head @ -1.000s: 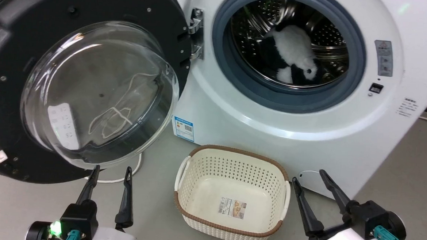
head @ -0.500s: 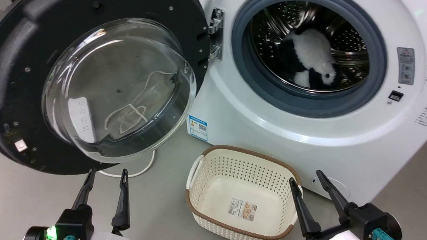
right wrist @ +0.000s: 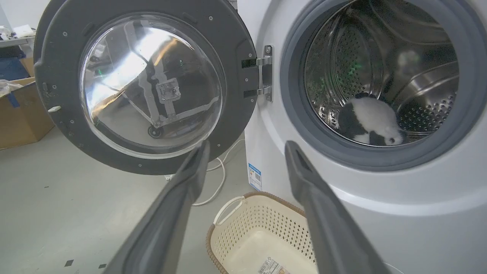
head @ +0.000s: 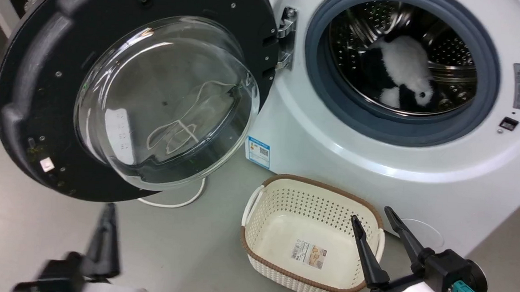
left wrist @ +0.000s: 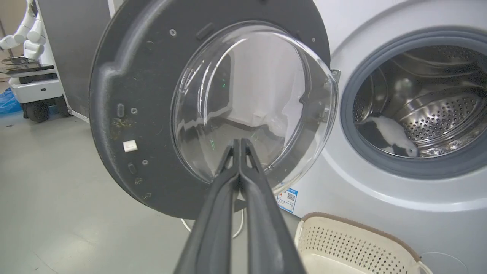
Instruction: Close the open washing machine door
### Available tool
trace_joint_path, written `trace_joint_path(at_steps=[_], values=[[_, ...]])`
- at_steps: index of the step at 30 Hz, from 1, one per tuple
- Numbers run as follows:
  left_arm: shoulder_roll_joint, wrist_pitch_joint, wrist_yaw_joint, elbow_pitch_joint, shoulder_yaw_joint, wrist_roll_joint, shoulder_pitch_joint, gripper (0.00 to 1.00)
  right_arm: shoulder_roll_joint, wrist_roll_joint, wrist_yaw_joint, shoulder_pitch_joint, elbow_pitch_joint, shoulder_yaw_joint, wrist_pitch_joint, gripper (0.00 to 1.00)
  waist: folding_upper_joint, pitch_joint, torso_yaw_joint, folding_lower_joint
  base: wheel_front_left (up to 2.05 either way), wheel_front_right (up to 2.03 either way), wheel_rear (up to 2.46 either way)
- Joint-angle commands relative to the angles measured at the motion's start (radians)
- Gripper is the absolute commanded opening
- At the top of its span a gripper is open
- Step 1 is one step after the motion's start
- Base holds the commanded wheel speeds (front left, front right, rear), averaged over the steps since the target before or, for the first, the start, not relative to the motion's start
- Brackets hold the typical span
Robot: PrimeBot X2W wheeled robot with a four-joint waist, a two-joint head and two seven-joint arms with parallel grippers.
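The washing machine door [head: 40,85] is swung wide open to the left on its metal hinge [head: 285,36], its glass bowl [head: 169,101] bulging toward me. The white washing machine [head: 330,154] shows its grey gasket and steel drum. My left gripper [head: 107,213] is blurred at the lower left, below the door's bottom rim and apart from it. In the left wrist view the left gripper [left wrist: 240,142] is shut on nothing and points at the door [left wrist: 125,76]. My right gripper [head: 371,215] stands open over the basket's right side; in the right wrist view the right gripper [right wrist: 247,146] is open and faces the hinge [right wrist: 266,72].
A cream perforated basket [head: 320,184] sits on the floor before the machine. A black and white plush toy [head: 402,64] lies in the drum. A white cable [head: 172,203] loops under the door. Another robot [left wrist: 30,30] and a cardboard box [right wrist: 19,114] stand far left.
The whole head picture has slid right, so the camera turned left. My left gripper has shut its fingers and moved, now blurred. The right gripper stays open.
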Motion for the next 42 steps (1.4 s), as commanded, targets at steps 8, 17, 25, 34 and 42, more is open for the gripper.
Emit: trace_joint_path(at_steps=[8,17,25,34,42], values=[[0.009,-0.026,-0.047,-0.078,0.137,-0.140,-0.071,0.00,0.000,-0.013,0.001,0.007,-0.011,-0.004,-0.026,1.00,0.0000,0.045,0.040,0.0000,0.00,0.00,0.00],[0.193,0.089,-0.081,0.044,0.401,-0.451,-0.340,0.00,-0.024,-0.028,0.001,-0.002,-0.034,0.014,-0.045,1.00,0.0000,0.125,0.032,0.0000,0.00,0.00,0.00],[0.410,0.456,-0.026,0.435,0.540,-0.787,-0.706,0.00,-0.063,-0.022,0.001,-0.041,-0.039,0.047,-0.056,1.00,0.0000,0.199,-0.004,0.0000,0.00,0.00,0.00],[0.464,0.710,0.004,0.681,0.597,-0.976,-0.828,0.00,-0.089,-0.020,0.001,-0.060,-0.043,0.048,-0.056,1.00,0.0000,0.255,-0.041,0.0000,0.00,0.00,0.00],[0.478,0.852,-0.017,0.728,0.585,-1.033,-0.823,0.00,-0.089,-0.016,0.001,-0.074,-0.036,0.060,-0.056,1.00,0.0000,0.272,-0.050,0.0000,0.00,0.00,0.00]])
